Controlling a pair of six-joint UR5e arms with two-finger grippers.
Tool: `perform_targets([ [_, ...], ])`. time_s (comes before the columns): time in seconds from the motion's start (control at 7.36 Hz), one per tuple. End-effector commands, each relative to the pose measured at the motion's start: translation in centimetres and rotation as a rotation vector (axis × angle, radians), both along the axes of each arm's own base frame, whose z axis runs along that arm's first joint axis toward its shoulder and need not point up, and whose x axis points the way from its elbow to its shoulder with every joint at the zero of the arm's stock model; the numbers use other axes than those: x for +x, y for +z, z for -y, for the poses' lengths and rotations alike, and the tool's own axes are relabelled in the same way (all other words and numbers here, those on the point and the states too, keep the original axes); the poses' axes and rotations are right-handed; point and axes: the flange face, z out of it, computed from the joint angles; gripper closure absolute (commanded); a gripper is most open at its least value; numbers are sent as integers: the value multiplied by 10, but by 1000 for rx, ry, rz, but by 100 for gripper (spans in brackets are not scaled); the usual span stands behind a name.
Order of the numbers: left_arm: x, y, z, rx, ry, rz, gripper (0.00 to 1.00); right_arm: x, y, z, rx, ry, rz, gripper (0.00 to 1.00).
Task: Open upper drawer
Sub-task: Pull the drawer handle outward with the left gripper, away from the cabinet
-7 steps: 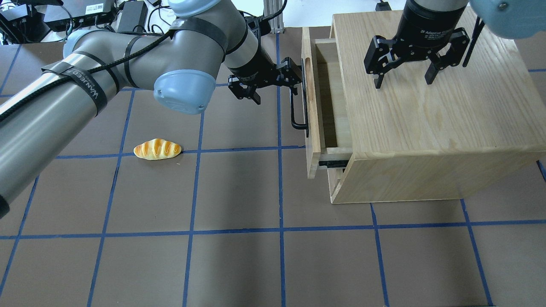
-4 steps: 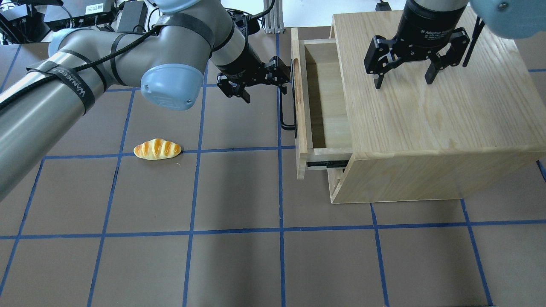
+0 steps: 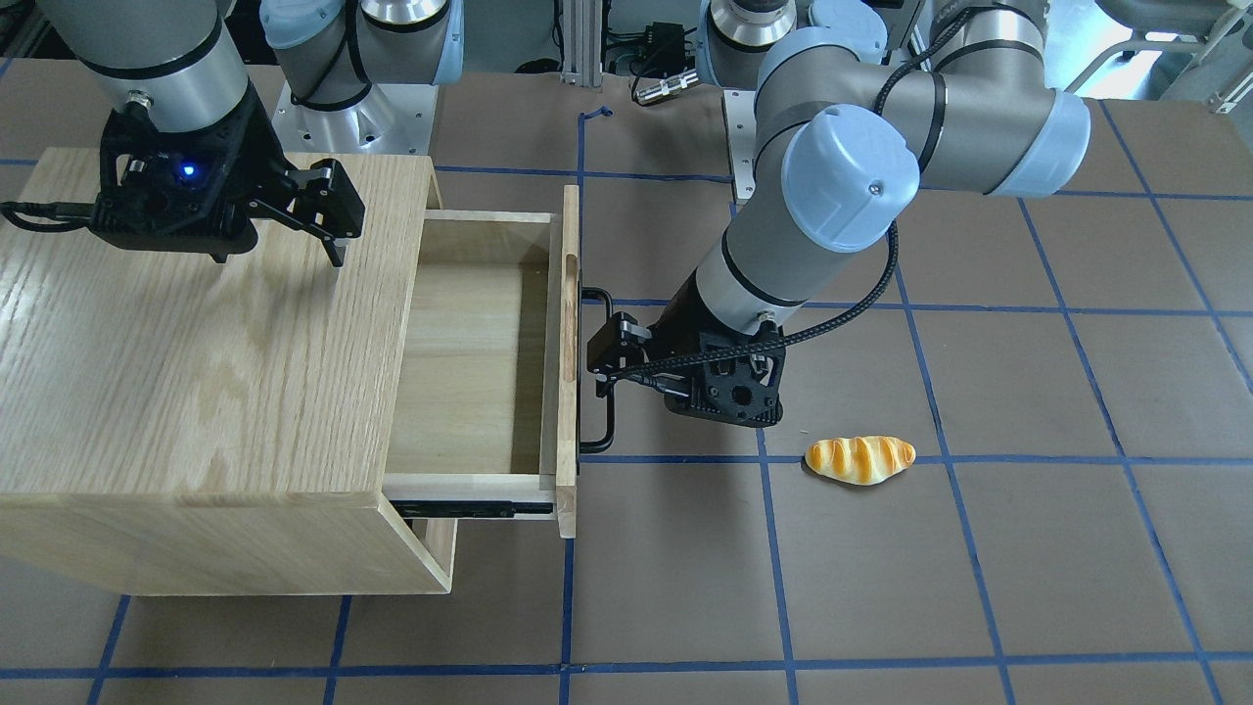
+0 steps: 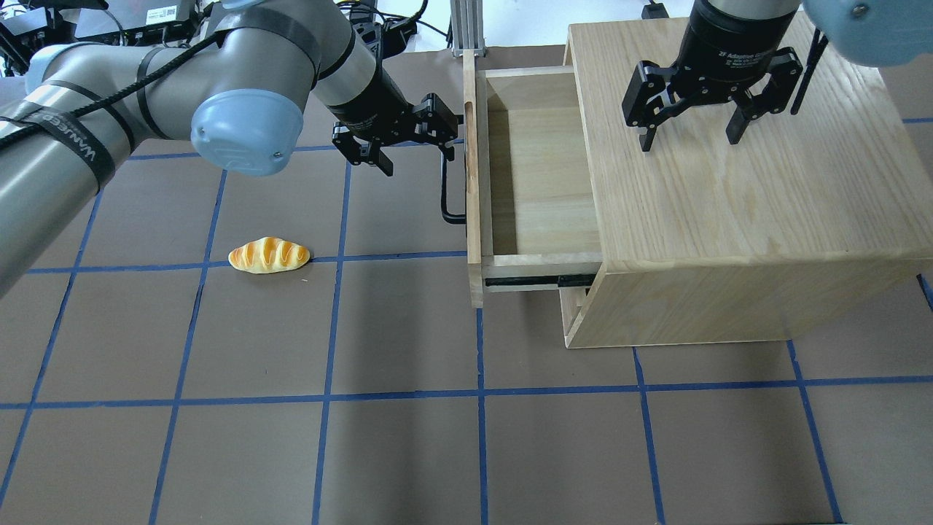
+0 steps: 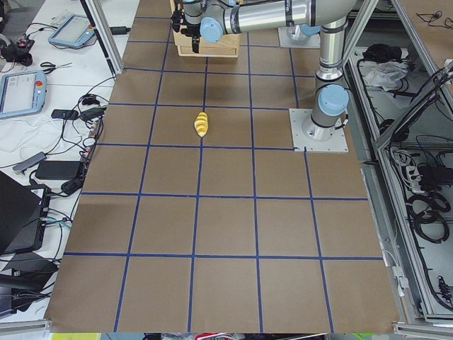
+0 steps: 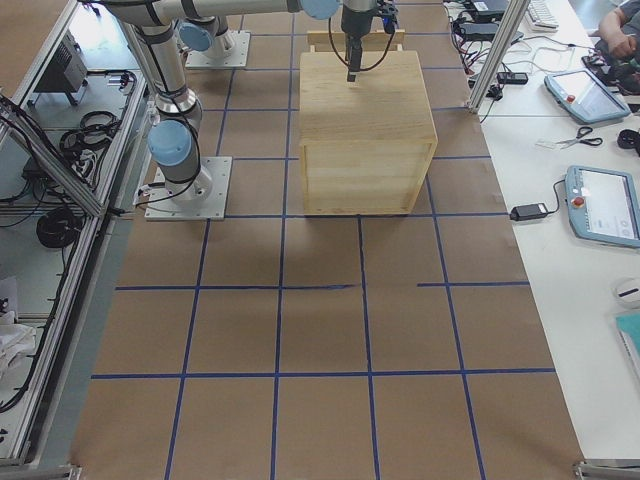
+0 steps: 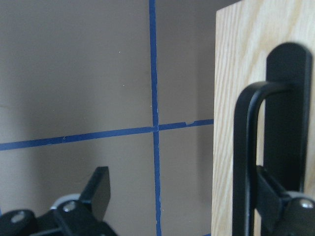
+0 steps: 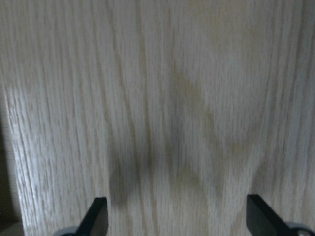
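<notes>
The upper drawer (image 4: 539, 168) is a shallow light-wood box, pulled well out of the oak cabinet (image 4: 729, 211) toward the view's left; its inside shows nothing in it. Its black bar handle (image 4: 446, 182) is on the front panel. My left gripper (image 4: 414, 149) is open, with one finger hooked behind the handle (image 7: 243, 162) and the other out over the mat. My right gripper (image 4: 689, 138) is open and empty, hovering just above the cabinet top (image 8: 172, 98). The drawer also shows in the front-facing view (image 3: 470, 352).
A toy bread roll (image 4: 269, 255) lies on the brown mat with blue tape lines, left of the drawer. A black slide rail (image 4: 539, 280) shows under the drawer's near side. Cables and electronics lie beyond the table's far edge.
My left gripper has moved leftward in the overhead view with the handle, and the drawer has slid much further out of the cabinet. The right arm has not moved.
</notes>
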Motion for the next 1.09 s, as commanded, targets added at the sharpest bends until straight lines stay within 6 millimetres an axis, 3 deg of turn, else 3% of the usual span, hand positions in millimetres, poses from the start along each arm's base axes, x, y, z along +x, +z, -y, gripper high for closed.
perform_targets([
  [0.0, 13, 0, -1, 22, -30, 8, 0, 0, 0, 0, 0, 0, 0, 0],
  [0.41, 40, 0, 2, 38, -13, 65, 0, 0, -1, 0, 1, 0, 0, 0],
  [0.95, 58, 11, 0, 43, -1, 66, 0, 0, 0, 0, 0, 2, 0, 0],
])
